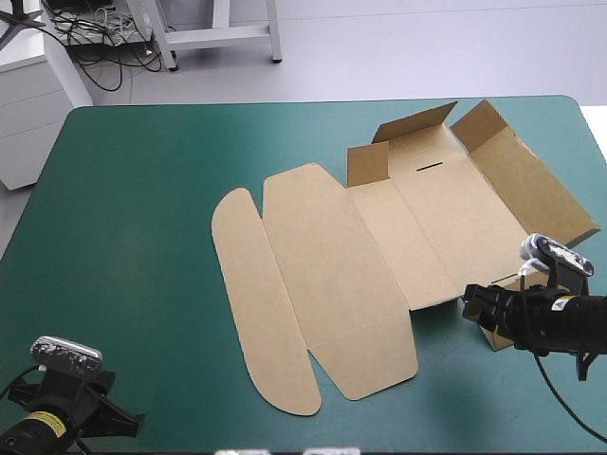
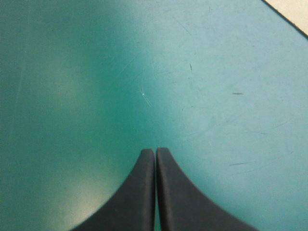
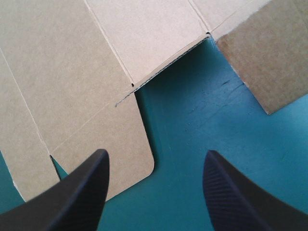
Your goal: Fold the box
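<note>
The brown box [image 1: 379,256] lies as a cut sheet across the middle and right of the table, its long lid panels flat toward the front left and its far and right flaps tilted up. My right gripper [image 1: 474,305] hovers open at the box's near right edge; in the right wrist view the box [image 3: 96,72] covers the left and top, with a raised flap [image 3: 269,53] off to one side. My left gripper [image 1: 119,422] rests at the table's front left corner, far from the box. In its own view the left gripper [image 2: 155,151] is shut over bare cover.
The teal-green cover [image 1: 123,237] is bare on the left third. The table's front edge runs close to both arms. An edge of the box shows ahead and to the right of the left gripper.
</note>
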You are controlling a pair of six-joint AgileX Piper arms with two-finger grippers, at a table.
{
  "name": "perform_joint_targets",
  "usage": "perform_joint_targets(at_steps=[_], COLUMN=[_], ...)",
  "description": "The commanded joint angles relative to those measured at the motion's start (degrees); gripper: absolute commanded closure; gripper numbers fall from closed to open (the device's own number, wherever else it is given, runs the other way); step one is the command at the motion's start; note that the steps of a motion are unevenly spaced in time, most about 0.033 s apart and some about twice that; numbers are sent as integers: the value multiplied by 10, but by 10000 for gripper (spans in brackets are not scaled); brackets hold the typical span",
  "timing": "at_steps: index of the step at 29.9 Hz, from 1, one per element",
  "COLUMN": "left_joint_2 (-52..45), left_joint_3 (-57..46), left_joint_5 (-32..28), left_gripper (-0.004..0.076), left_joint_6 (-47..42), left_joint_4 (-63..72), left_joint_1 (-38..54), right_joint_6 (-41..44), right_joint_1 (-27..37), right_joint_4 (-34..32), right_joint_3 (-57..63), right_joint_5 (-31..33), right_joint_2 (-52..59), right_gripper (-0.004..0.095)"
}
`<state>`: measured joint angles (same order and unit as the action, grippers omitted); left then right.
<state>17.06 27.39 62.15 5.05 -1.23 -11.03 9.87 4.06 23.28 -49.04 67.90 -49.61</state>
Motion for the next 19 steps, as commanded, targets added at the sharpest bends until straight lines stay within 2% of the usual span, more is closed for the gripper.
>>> perform_joint_targets(at_steps=[1,5,8,13,19], left_joint_2=[5,5,5,5,5], left_joint_3=[14,14,14,14,14], left_joint_5=[-30,-30,-30,-30,-30], left_gripper=[734,734,734,734,734], left_joint_6=[-4,-4,-4,-4,-4], left_joint_4=[4,4,4,4,4], left_joint_1=[0,0,0,0,0], right_joint_6=[60,152,212,198,199], right_joint_1=[-1,-1,-1,-1,-1], right_joint_4=[11,19,57,100,97], right_joint_3=[-19,-19,-19,-19,-19], right_joint_5=[-27,-30,-31,-65,-90], right_joint_2=[-21,-55,-88,-140,-188], right_gripper=[314,314,315,329,332])
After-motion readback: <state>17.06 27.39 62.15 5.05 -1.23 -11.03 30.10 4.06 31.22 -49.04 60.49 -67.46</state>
